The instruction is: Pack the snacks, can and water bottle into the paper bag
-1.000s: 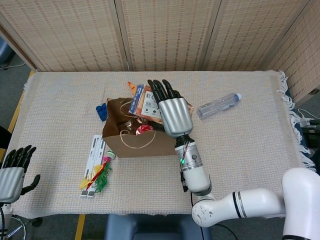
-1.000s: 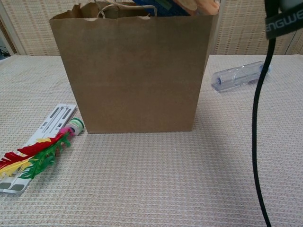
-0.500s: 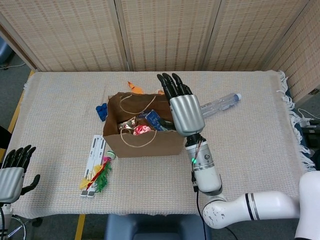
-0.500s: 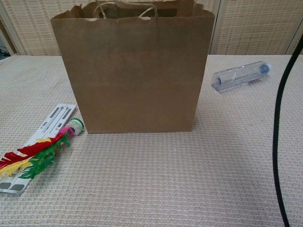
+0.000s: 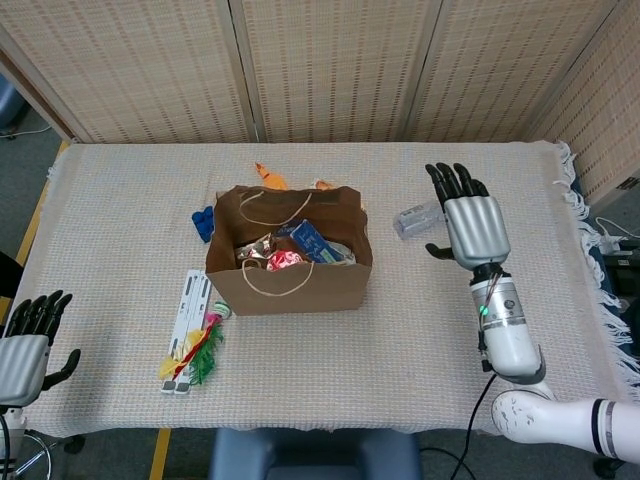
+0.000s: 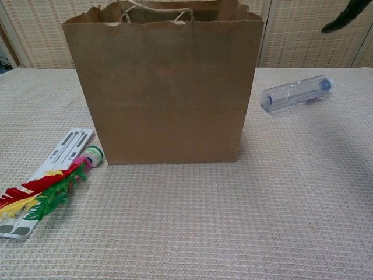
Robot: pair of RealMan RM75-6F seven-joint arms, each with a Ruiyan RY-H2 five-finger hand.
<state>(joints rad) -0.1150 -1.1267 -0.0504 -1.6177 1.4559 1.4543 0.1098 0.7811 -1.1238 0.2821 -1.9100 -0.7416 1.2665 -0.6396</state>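
The brown paper bag (image 5: pixel 290 288) stands open at mid-table, filling the chest view as the bag (image 6: pixel 163 87). Inside lie a red can (image 5: pixel 286 261), a blue snack packet (image 5: pixel 316 241) and foil packets. On its side to the bag's right lies the clear water bottle (image 6: pixel 296 93); in the head view the bottle (image 5: pixel 415 217) is partly covered by my right hand (image 5: pixel 472 225). That hand hovers above it, holding nothing, fingers spread and pointing away. A dark fingertip of it (image 6: pixel 348 14) shows at the chest view's top right. My left hand (image 5: pixel 25 345) hangs empty off the table's near-left corner.
A white card (image 6: pixel 64 151) with red, green and yellow feathers (image 6: pixel 41 195) lies left of the bag. A blue object (image 5: pixel 204 222) sits at the bag's far-left corner and an orange piece (image 5: pixel 268 177) behind it. Woven screens back the table.
My right hand let the snack packets go into the bag, then swung from above the bag to the right, over the water bottle. The left hand stayed put.
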